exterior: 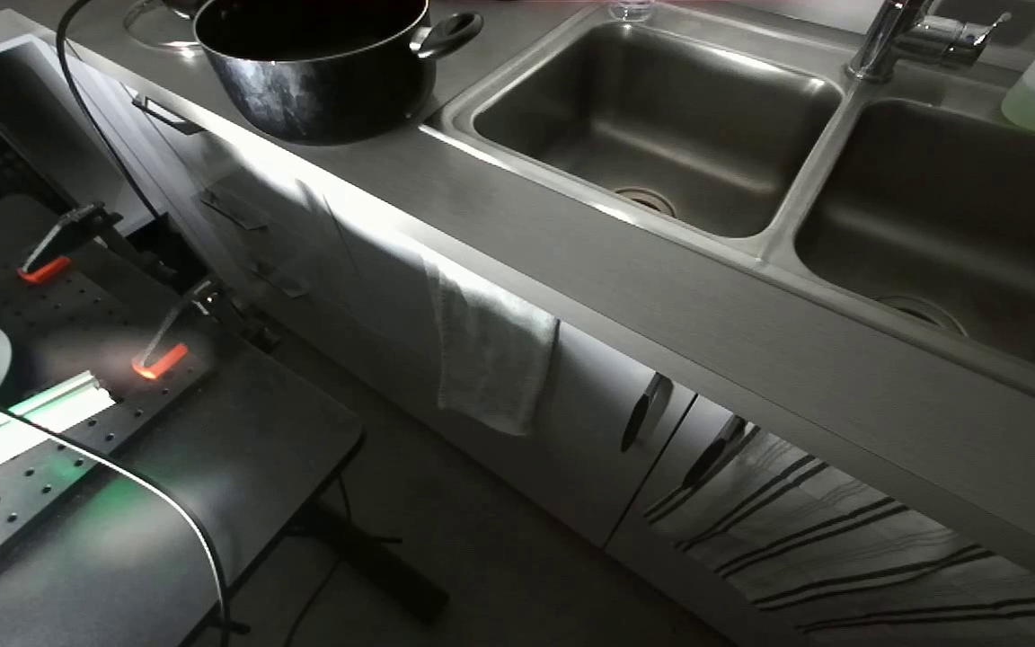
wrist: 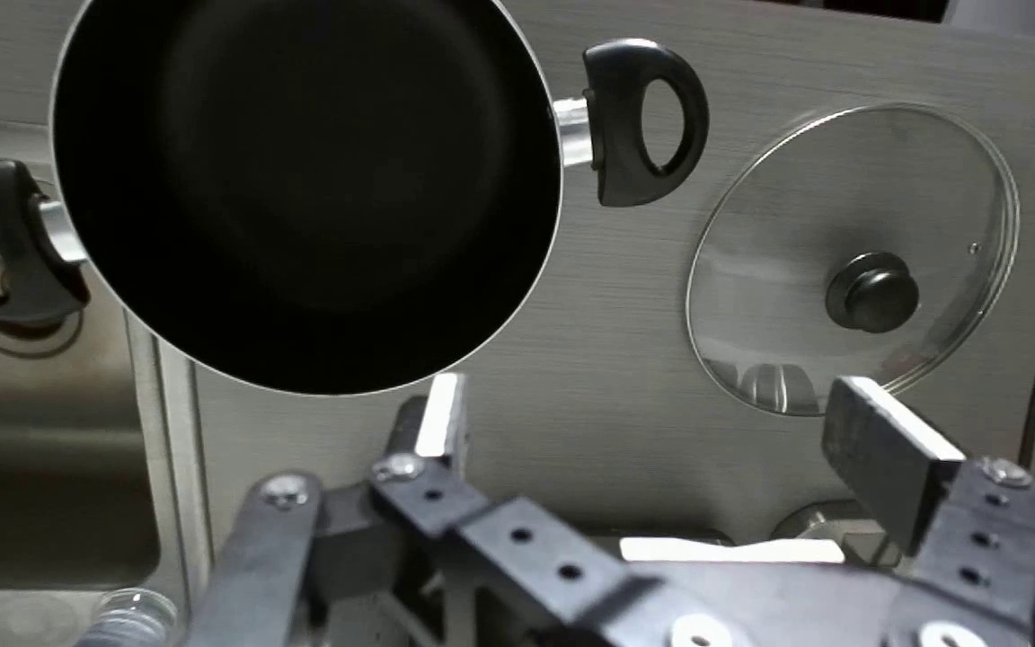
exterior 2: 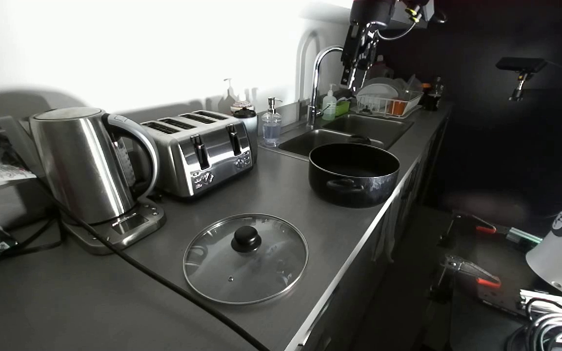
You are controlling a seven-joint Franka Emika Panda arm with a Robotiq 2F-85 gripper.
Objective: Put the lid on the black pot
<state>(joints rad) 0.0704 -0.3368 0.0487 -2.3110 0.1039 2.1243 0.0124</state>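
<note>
The lid (exterior 2: 266, 278) is round clear glass with a thin metal rim and a black knob. It lies flat on the counter, knob up, beside the black pot (exterior 2: 354, 187). The lid also shows in the wrist view (wrist: 778, 234), right of the pot (wrist: 311, 180); its edge shows in an exterior view (exterior: 178, 45). The pot stands upright and uncovered, with two black side handles; it also shows in an exterior view (exterior: 320, 94). My gripper (wrist: 652, 413) is open and empty, high above the counter; it also shows in an exterior view (exterior 2: 351, 83).
A steel kettle (exterior 2: 81, 165) and a toaster (exterior 2: 217, 161) stand along the wall behind the lid. A black cable (exterior 2: 164, 282) crosses the counter near the lid. A soap dispenser (exterior 2: 271, 126), a tall faucet (exterior 2: 315, 83) and the double sink (exterior: 818, 162) lie past the pot.
</note>
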